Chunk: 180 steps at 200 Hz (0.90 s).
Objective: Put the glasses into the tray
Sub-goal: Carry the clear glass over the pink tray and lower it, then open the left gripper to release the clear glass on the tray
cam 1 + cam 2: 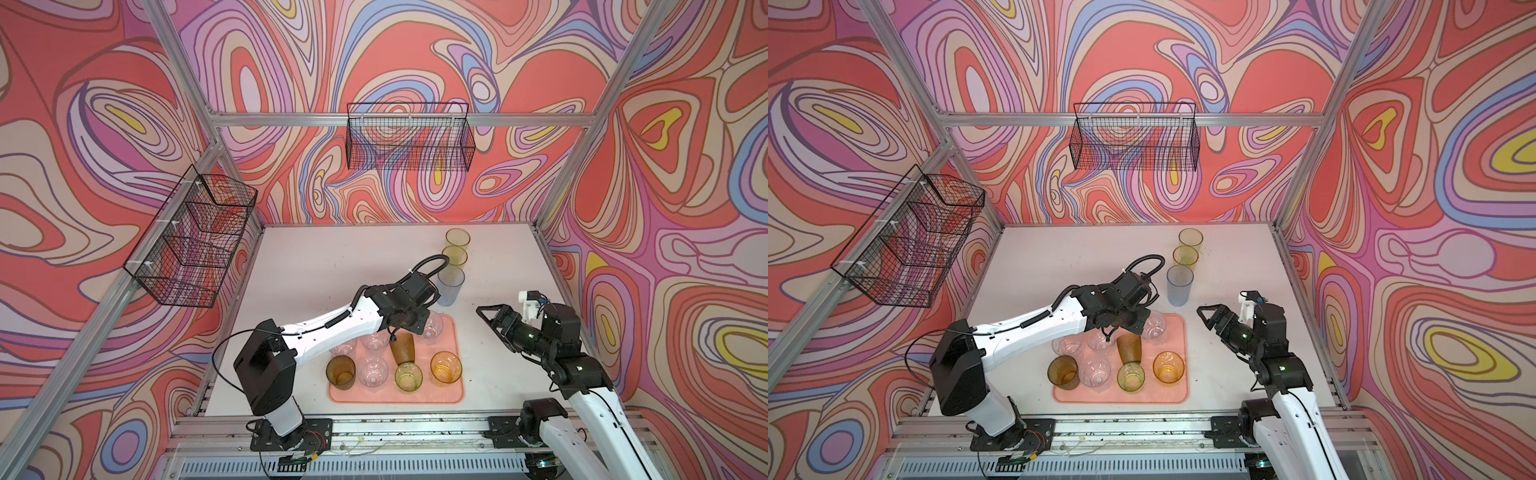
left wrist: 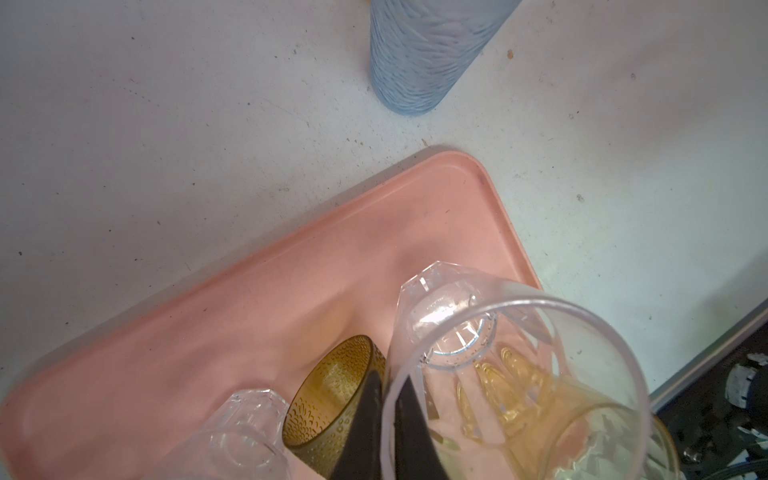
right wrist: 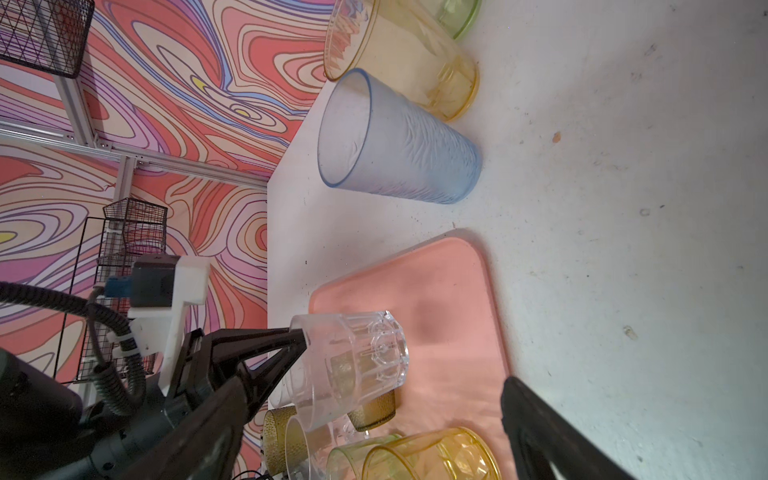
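The pink tray point(image 1: 395, 397) lies near the front edge of the table point(image 1: 311, 270) with seven glasses point(image 1: 446, 366) standing on it in two rows. At its far right corner the left gripper point(image 2: 387, 409) is clamped on a clear glass's point(image 1: 433, 328) rim, while the right gripper point(image 1: 486, 315) hangs wide open just right of the tray. Beyond, a blue glass point(image 1: 450, 286) and two yellow glasses point(image 1: 455, 254) stand on the table.

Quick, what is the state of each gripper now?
Left gripper: closed on the rim of a clear glass, over the tray.
Right gripper: open, holding nothing.
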Each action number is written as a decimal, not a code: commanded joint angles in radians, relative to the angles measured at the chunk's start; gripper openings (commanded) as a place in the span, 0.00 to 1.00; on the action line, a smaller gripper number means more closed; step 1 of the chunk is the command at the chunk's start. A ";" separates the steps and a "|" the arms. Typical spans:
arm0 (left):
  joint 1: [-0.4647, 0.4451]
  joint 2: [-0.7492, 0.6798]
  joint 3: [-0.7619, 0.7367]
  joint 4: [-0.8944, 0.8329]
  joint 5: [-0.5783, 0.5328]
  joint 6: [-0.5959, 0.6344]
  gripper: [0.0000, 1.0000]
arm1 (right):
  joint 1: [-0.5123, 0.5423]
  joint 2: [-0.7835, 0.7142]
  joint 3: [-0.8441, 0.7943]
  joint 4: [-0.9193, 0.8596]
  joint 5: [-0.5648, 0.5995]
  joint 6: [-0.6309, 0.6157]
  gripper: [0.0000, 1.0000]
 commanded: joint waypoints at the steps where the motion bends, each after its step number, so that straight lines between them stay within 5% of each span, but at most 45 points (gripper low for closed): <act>1: -0.005 0.040 0.045 0.014 0.031 0.015 0.00 | -0.004 0.002 -0.001 -0.022 0.022 -0.026 0.98; 143: -0.015 0.172 0.116 0.008 0.090 0.035 0.00 | -0.005 0.048 -0.009 -0.010 0.042 -0.045 0.98; 180: -0.014 0.178 0.129 0.003 0.092 0.043 0.22 | -0.004 0.049 -0.005 -0.019 0.045 -0.051 0.98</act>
